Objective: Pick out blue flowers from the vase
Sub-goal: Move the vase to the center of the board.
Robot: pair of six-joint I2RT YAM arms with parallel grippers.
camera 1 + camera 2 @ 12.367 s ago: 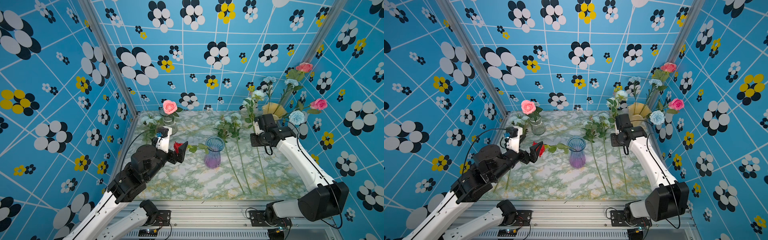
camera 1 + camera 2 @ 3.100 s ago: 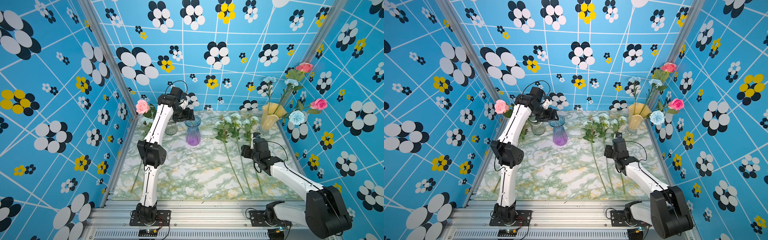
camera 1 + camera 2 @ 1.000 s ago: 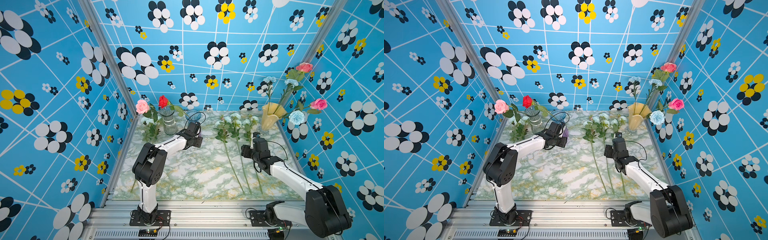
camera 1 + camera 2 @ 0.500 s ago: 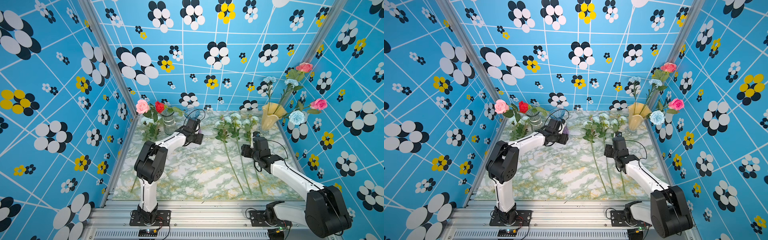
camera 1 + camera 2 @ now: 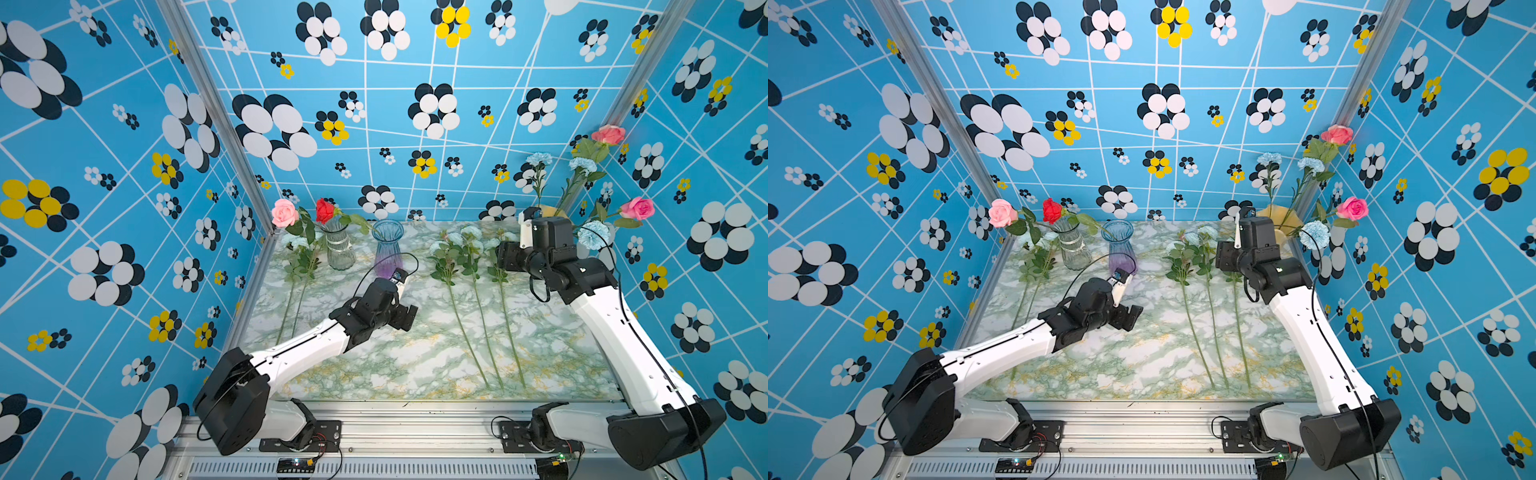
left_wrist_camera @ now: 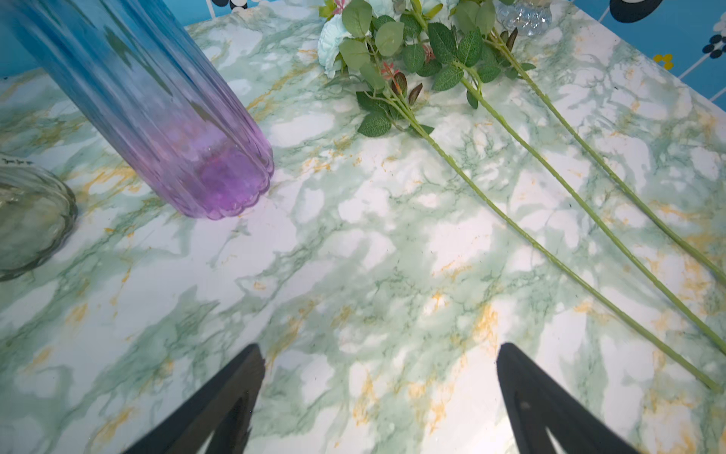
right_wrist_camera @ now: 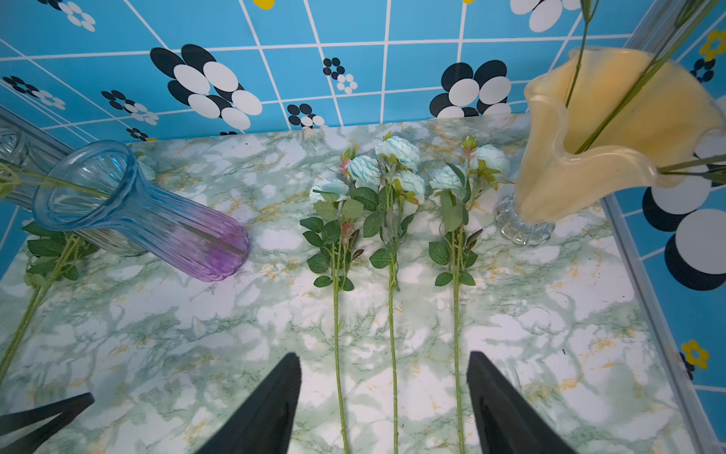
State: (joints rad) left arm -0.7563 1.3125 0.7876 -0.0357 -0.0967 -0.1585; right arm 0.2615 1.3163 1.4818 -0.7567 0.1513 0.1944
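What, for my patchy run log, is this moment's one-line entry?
left gripper: open, empty | right gripper: open, empty | blue flowers: some lying on table, others in yellow vase

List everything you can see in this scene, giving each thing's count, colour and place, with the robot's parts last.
table: one, green-and-white marble, centre
walls: three, blue, flower-patterned, around the table
tall vase: one, blue fading to purple, back left
clear vase: one, glass, left of the tall vase
yellow vase: one, back right corner
red rose: one, in the tall vase
pink roses: three; one at the clear vase, two in the yellow vase
blue flowers: pale blue; three stems lying mid-table, two at the left edge, three standing in the yellow vase
left end effector: black, open, empty, before the tall vase
right end effector: black, open, empty, above the lying stems
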